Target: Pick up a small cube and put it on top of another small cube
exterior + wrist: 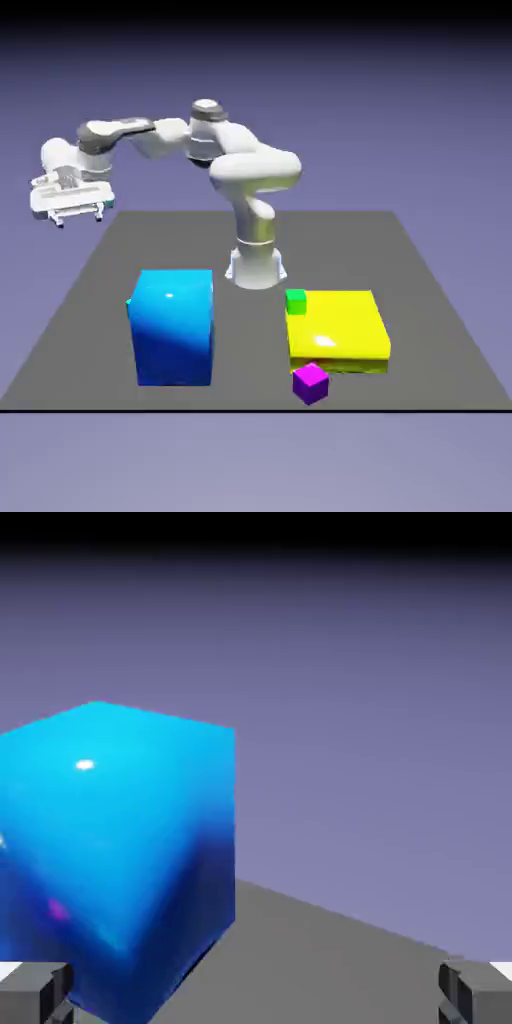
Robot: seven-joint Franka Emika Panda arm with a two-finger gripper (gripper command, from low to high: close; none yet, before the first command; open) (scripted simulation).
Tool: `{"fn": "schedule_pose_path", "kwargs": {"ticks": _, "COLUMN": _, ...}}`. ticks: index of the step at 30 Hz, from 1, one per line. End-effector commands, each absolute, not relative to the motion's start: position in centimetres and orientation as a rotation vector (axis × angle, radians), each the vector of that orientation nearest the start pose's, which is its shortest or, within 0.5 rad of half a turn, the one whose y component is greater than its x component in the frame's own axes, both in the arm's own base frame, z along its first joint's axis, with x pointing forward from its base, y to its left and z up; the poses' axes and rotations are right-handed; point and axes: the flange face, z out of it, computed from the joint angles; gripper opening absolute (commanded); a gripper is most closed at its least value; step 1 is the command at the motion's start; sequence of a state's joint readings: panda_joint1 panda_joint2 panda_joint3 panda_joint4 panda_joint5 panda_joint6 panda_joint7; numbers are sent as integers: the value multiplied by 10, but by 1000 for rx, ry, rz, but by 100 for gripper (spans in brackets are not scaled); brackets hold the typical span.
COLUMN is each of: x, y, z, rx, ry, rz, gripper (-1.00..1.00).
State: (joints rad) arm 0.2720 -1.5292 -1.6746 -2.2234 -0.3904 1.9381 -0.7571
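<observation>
The open tool (78, 217) is high at upper left of the frame, holding nothing. The small teal cube (129, 308) shows only partly behind the blue block (174, 328), at lower left; picking and stacking both remain.

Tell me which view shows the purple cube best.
The exterior view: the purple cube shows whole there, in front of the yellow block. The hand view shows no cube, only a small magenta patch on the blue block.
</observation>
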Motion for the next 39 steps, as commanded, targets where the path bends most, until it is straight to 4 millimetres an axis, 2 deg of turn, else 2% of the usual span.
{"fn": "schedule_pose_path", "kwargs": {"ticks": 1, "x": 103, "y": -477, "z": 237, "rx": -2099, "ry": 201, "rz": -1129, "gripper": 0}}
{"fn": "schedule_pose_path", "kwargs": {"ticks": 5, "x": 104, "y": -459, "z": 157, "rx": -1986, "ry": 84, "rz": -1115, "gripper": 0}}
{"fn": "schedule_pose_path", "kwargs": {"ticks": 9, "x": 111, "y": -425, "z": 79, "rx": -1853, "ry": -35, "rz": -1106, "gripper": 0}}
{"fn": "schedule_pose_path", "kwargs": {"ticks": 10, "x": 112, "y": -418, "z": 67, "rx": -1829, "ry": -55, "rz": -1105, "gripper": 0}}
{"fn": "schedule_pose_path", "kwargs": {"ticks": 11, "x": 112, "y": -418, "z": 67, "rx": -1829, "ry": -55, "rz": -1105, "gripper": 0}}
{"fn": "schedule_pose_path", "kwargs": {"ticks": 14, "x": 145, "y": -381, "z": 41, "rx": -1829, "ry": -55, "rz": -1105, "gripper": 0}}
{"fn": "schedule_pose_path", "kwargs": {"ticks": 15, "x": 145, "y": -381, "z": 41, "rx": -1829, "ry": -55, "rz": -1105, "gripper": -100}}
{"fn": "schedule_pose_path", "kwargs": {"ticks": 16, "x": 145, "y": -381, "z": 41, "rx": -1829, "ry": -55, "rz": -1105, "gripper": -100}}
{"fn": "schedule_pose_path", "kwargs": {"ticks": 18, "x": 120, "y": -409, "z": 60, "rx": -1829, "ry": -54, "rz": -1104, "gripper": -100}}
{"fn": "schedule_pose_path", "kwargs": {"ticks": 19, "x": 111, "y": -415, "z": 69, "rx": -1831, "ry": -53, "rz": -1106, "gripper": -100}}
{"fn": "schedule_pose_path", "kwargs": {"ticks": 27, "x": 101, "y": -343, "z": 94, "rx": -1856, "ry": -15, "rz": -1132, "gripper": -100}}
{"fn": "schedule_pose_path", "kwargs": {"ticks": 35, "x": 103, "y": -266, "z": 124, "rx": -1849, "ry": 40, "rz": -1177, "gripper": -100}}
{"fn": "schedule_pose_path", "kwargs": {"ticks": 36, "x": 103, "y": -266, "z": 124, "rx": -1849, "ry": 40, "rz": -1177, "gripper": -100}}
{"fn": "schedule_pose_path", "kwargs": {"ticks": 39, "x": 134, "y": -238, "z": 101, "rx": -1849, "ry": 40, "rz": -1176, "gripper": -100}}
